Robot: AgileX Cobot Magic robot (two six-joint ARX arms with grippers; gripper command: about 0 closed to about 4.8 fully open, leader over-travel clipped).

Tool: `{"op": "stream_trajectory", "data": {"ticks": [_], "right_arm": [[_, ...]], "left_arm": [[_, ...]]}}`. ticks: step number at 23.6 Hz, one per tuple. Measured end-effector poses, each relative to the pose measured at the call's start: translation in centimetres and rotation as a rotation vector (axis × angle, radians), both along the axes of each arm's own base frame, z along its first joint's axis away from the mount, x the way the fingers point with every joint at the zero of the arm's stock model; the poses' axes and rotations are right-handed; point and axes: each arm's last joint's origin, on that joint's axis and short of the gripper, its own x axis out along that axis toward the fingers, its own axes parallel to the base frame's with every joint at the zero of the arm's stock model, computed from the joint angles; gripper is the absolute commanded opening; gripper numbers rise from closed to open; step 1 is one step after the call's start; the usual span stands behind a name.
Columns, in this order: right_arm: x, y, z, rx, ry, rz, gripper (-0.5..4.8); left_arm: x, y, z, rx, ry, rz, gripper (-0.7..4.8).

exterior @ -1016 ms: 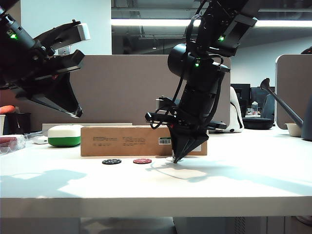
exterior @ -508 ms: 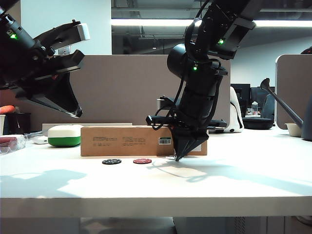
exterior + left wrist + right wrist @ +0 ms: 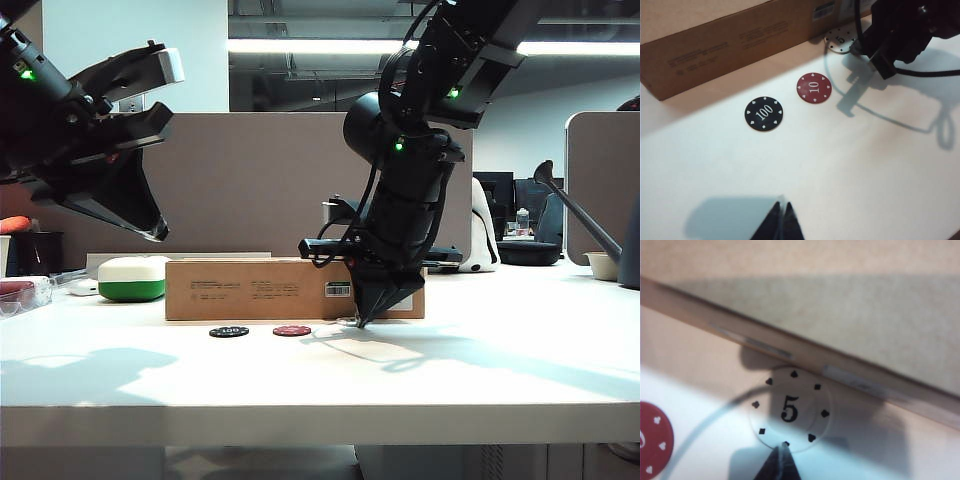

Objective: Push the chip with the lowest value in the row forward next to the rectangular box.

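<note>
The white chip (image 3: 790, 410), marked 5, lies flat with its far edge touching or nearly touching the base of the rectangular box (image 3: 850, 315). My right gripper (image 3: 782, 449) is shut, its tips down on the table against the chip's near edge. In the exterior view, the right gripper (image 3: 360, 322) points down in front of the brown box (image 3: 260, 288). The black 100 chip (image 3: 763, 114) and the red 10 chip (image 3: 813, 88) remain in the row, further from the box than the white chip (image 3: 839, 40). My left gripper (image 3: 781, 207) is shut and empty, raised at the left.
A white-and-green case (image 3: 132, 278) stands left of the box. A clear container (image 3: 20, 295) sits at the table's left edge. A watering can spout (image 3: 585, 220) and a small bowl (image 3: 603, 265) are at the far right.
The right gripper has moved away from the table's front edge toward the box, sliding the white chip closer to it. The left arm has not moved.
</note>
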Motion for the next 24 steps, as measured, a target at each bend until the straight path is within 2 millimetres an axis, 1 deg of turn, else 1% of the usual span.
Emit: {"op": "stream_trajectory", "data": {"ticks": [8, 12, 15, 17, 18, 21, 24], "right_arm": [[0.0, 0.0, 0.1, 0.012, 0.007, -0.007, -0.09], [-1.0, -0.6, 0.9, -0.01, 0.068, -0.006, -0.09], [-1.6, -0.9, 2.6, -0.001, 0.056, -0.007, -0.09], [-2.0, -1.1, 4.2, 0.022, 0.019, -0.007, -0.09], [-2.3, -1.3, 5.7, 0.043, -0.014, -0.006, -0.09], [-2.8, -1.6, 7.0, 0.057, -0.037, -0.006, -0.09], [-3.7, -2.2, 8.7, 0.06, -0.042, -0.005, -0.09]], "left_arm": [[0.0, 0.0, 0.0, 0.0, 0.0, 0.0, -0.05], [0.0, 0.0, 0.0, 0.0, 0.0, 0.0, -0.05], [0.0, 0.0, 0.0, 0.0, 0.0, 0.0, -0.05], [0.0, 0.0, 0.0, 0.0, 0.0, 0.0, -0.05], [0.0, 0.0, 0.0, 0.0, 0.0, 0.0, -0.05], [0.0, 0.0, 0.0, 0.0, 0.0, 0.0, -0.05], [0.0, 0.0, 0.0, 0.0, 0.0, 0.0, -0.05]]}}
